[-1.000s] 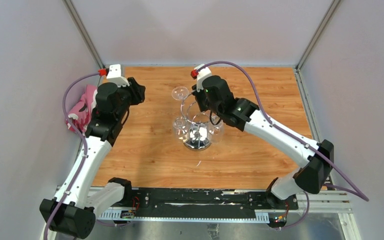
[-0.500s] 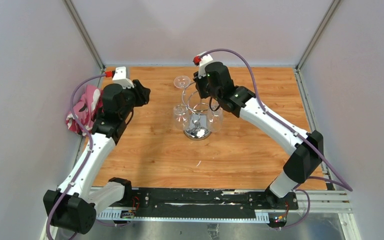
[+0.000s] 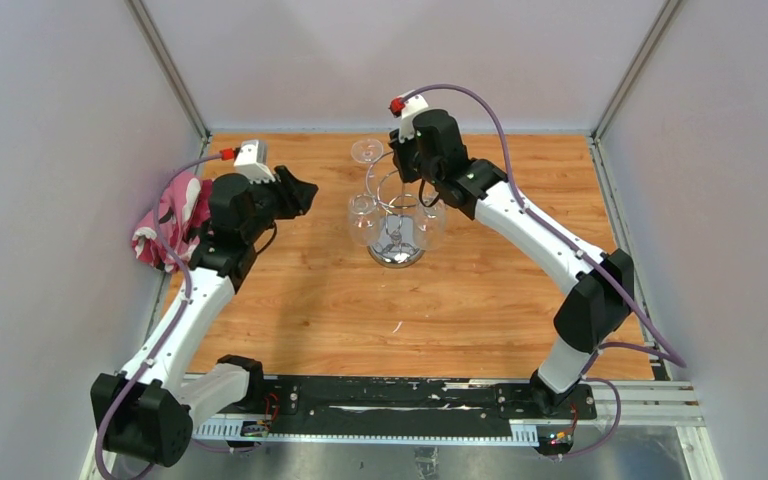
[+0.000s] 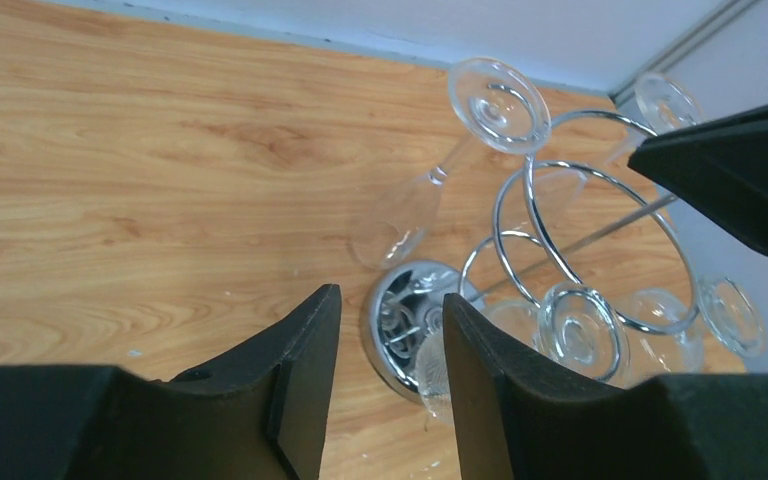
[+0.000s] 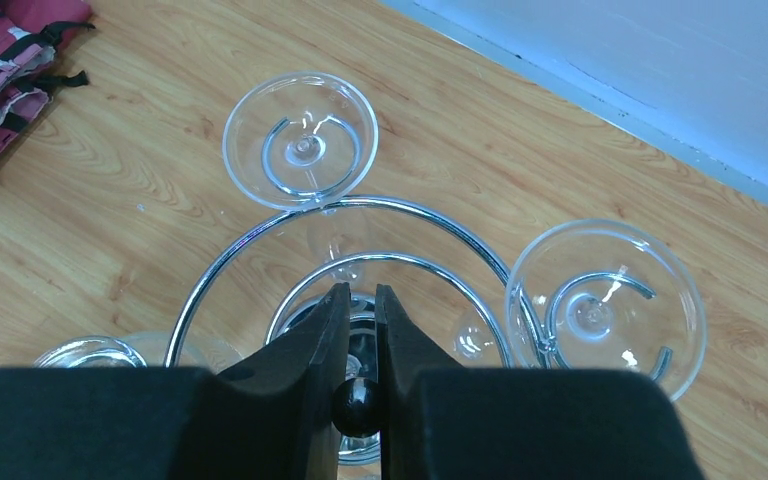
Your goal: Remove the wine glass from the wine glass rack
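A pink cloth (image 3: 170, 222) lies at the left edge of the wooden desk (image 3: 300, 300). The left tool (image 4: 390, 295) hangs released, fingers apart, facing the chrome rack (image 3: 396, 252) at mid-desk without touching it. Upside-down wine glasses (image 5: 300, 140) hang from the rack's hooks. The right tool (image 5: 360, 295) is clenched on the black knob (image 5: 357, 405) atop the rack's pole.
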`<action>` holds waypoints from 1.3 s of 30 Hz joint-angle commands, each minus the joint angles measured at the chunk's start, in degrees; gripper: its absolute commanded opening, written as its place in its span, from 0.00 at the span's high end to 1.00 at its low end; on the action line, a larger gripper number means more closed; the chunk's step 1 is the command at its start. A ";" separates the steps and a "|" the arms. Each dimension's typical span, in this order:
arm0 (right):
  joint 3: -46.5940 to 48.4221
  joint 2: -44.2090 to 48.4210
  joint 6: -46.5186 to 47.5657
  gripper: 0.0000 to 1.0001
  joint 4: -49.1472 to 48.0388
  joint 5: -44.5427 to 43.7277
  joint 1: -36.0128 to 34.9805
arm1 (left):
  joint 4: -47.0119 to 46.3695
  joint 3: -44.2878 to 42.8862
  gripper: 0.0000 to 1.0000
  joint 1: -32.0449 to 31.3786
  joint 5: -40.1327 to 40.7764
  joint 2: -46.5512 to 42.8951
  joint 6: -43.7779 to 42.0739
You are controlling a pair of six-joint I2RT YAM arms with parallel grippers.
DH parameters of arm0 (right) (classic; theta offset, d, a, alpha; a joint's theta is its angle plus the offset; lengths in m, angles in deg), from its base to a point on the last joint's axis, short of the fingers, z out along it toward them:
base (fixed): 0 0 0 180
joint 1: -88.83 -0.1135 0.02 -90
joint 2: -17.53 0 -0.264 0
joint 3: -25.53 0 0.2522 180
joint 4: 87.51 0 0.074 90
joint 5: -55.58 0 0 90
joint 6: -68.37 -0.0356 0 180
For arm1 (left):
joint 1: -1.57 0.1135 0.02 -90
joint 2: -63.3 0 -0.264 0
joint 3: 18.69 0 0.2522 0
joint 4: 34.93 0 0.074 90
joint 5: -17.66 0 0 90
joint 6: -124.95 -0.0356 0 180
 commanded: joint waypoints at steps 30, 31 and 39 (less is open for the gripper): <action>-13.15 23.01 -3.36 0.45 -5.90 -1.39 1.32 | -16.67 4.17 0.50 -1.42 -21.93 7.07 17.25; -13.64 23.60 -3.51 0.45 -5.94 -1.56 1.26 | -16.67 4.08 0.50 -1.75 -22.05 7.55 17.46; -16.50 27.66 -3.68 0.45 -5.81 -3.20 1.26 | -16.71 3.93 0.50 -5.26 -20.31 9.58 17.15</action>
